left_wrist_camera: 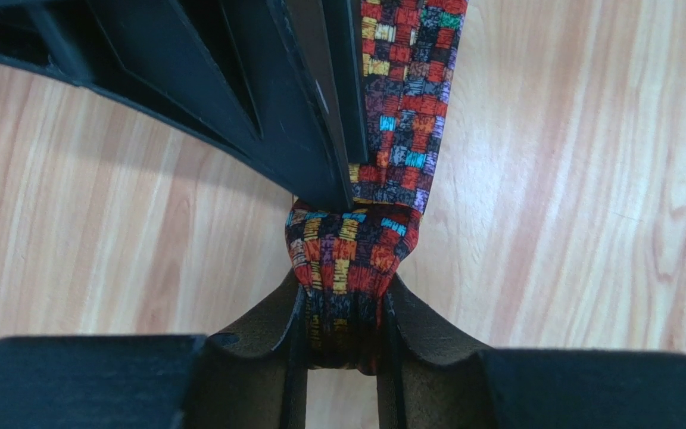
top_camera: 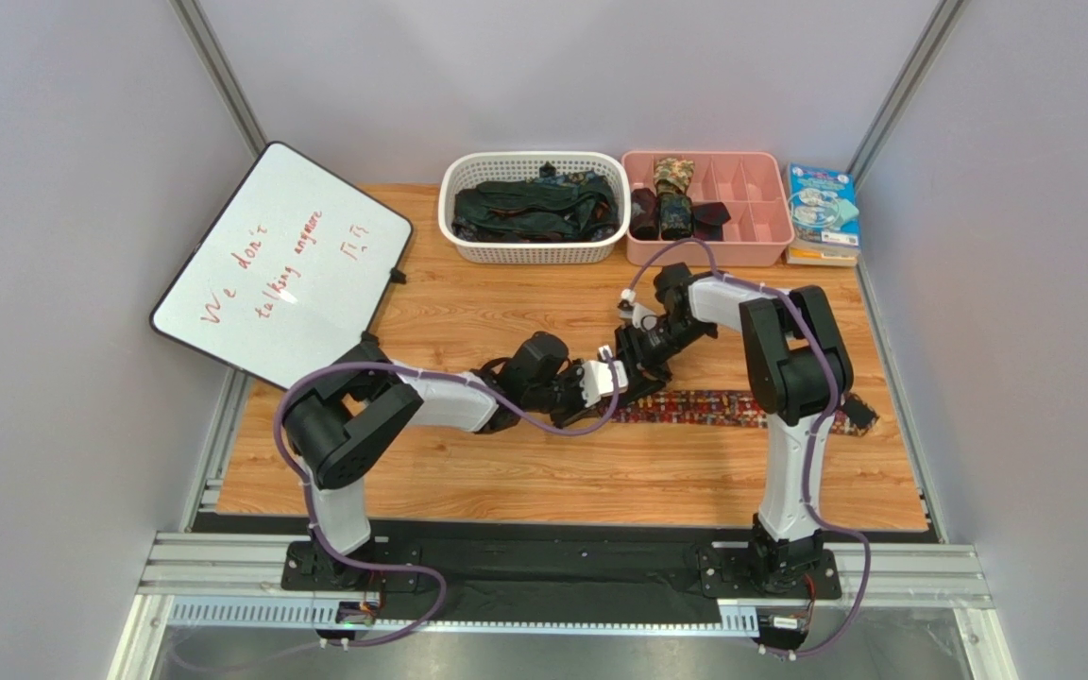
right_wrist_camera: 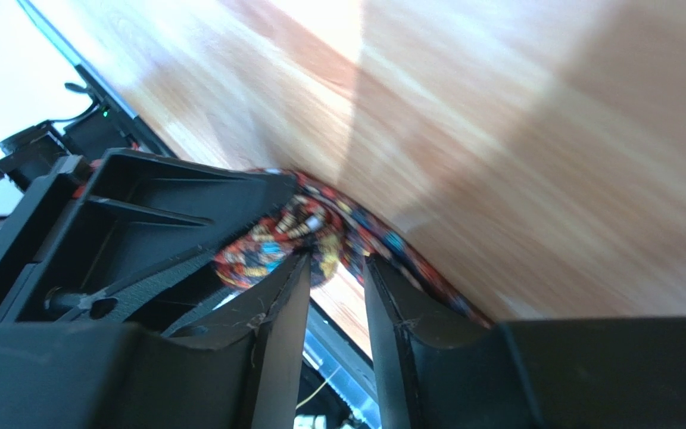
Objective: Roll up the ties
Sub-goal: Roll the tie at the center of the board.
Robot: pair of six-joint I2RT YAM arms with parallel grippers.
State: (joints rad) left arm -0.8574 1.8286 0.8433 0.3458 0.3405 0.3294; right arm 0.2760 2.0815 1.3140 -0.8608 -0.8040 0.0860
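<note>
- Nearest in the overhead view, the mounting rail (top_camera: 564, 567) along the near edge of the tabletop (top_camera: 365, 482) carries both arm bases, and the arms are bent inward so that the grippers meet over the middle
- Across the near-right part of the tabletop the patterned tie (top_camera: 734, 408) is laid flat and straight, its outer end nearly reaching the right edge; it is probably kept stretched so that the coil can be wound along it without twisting
- At the tie's inner end, near the centre, the left gripper (top_camera: 604, 380) is clenched on the small started coil; in the left wrist view its fingers (left_wrist_camera: 295, 313) are seen pinching the bunched fabric from both sides, judged to keep the roll from springing loose
- Just beyond it, the right gripper (top_camera: 638, 352) is held close against the same coil; in the right wrist view its jaws are seen parted, with the table visible through the gap and nothing gripped, and the coil lies just ahead of the tips, seemingly for a fresh hold
- Neither grip can be read from overhead; only the wrist views settle it, while the tie's unrolled length is given by the overhead view alone
- Along the far edge a white basket (top_camera: 533, 251) of dark ties (top_camera: 529, 210) and a pink tray (top_camera: 734, 255) with rolled ties (top_camera: 673, 213) in its left compartments are set, judged to be source and destination
- At the far-left corner a whiteboard (top_camera: 280, 269) is propped, tilted
</note>
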